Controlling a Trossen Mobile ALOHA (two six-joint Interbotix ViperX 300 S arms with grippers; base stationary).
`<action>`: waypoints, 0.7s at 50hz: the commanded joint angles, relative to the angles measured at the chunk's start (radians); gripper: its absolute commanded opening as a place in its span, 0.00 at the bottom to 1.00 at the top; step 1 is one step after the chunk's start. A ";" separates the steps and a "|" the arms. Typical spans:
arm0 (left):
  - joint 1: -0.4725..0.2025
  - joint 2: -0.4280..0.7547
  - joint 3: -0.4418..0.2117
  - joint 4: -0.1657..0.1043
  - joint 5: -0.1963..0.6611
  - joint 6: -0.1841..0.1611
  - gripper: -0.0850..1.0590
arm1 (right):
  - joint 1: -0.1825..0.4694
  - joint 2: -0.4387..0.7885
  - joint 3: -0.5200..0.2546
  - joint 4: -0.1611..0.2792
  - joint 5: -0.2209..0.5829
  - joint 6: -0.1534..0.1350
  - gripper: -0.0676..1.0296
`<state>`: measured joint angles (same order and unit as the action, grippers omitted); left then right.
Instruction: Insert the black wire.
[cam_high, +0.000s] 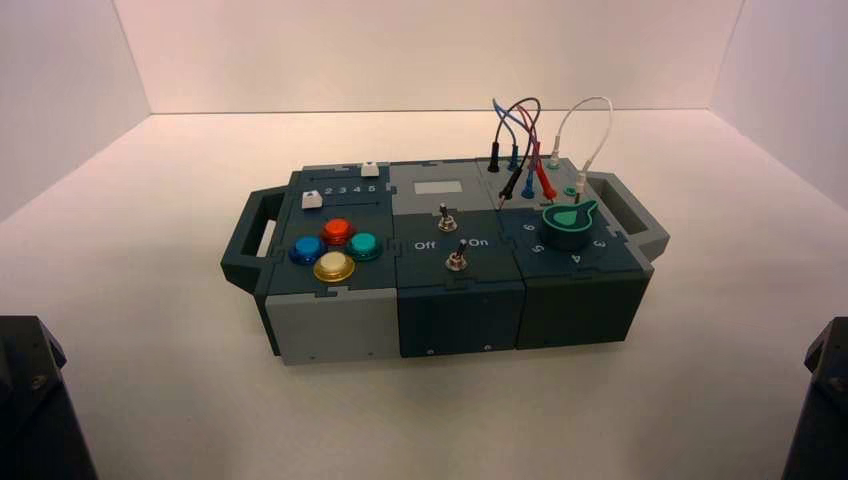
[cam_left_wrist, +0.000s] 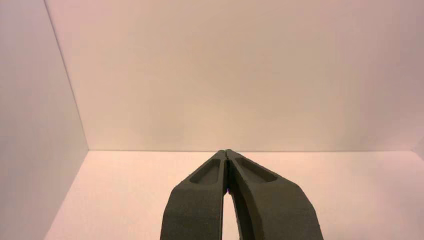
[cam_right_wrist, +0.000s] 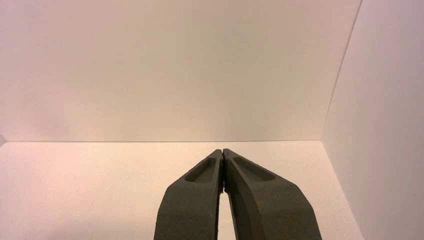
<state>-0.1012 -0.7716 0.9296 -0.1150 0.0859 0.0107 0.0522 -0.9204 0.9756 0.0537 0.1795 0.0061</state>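
Black wire (cam_high: 537, 99): looped above the box's far right panel (cam_high: 520, 199)
Left gripper (cam_left_wrist: 226, 151): fingers pressed together, near side
Right gripper (cam_right_wrist: 223, 150): fingers pressed together, near side

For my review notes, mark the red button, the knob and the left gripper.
Red button (cam_high: 338, 231): high view, its top.
Green knob (cam_high: 567, 222): high view, its upper face.
Left gripper (cam_left_wrist: 225, 151): left wrist view, between its fingertips.
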 joint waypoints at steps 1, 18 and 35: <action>-0.003 -0.002 -0.020 0.003 -0.005 0.005 0.05 | -0.006 0.005 -0.020 0.003 -0.005 0.003 0.04; -0.003 0.000 -0.034 0.003 0.044 0.003 0.05 | 0.014 0.006 -0.020 0.005 0.021 0.003 0.04; -0.110 0.071 -0.098 -0.002 0.262 0.000 0.05 | 0.112 0.035 -0.051 0.017 0.170 0.003 0.04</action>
<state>-0.1779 -0.7148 0.8759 -0.1150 0.3037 0.0092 0.1411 -0.8928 0.9679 0.0629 0.3206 0.0061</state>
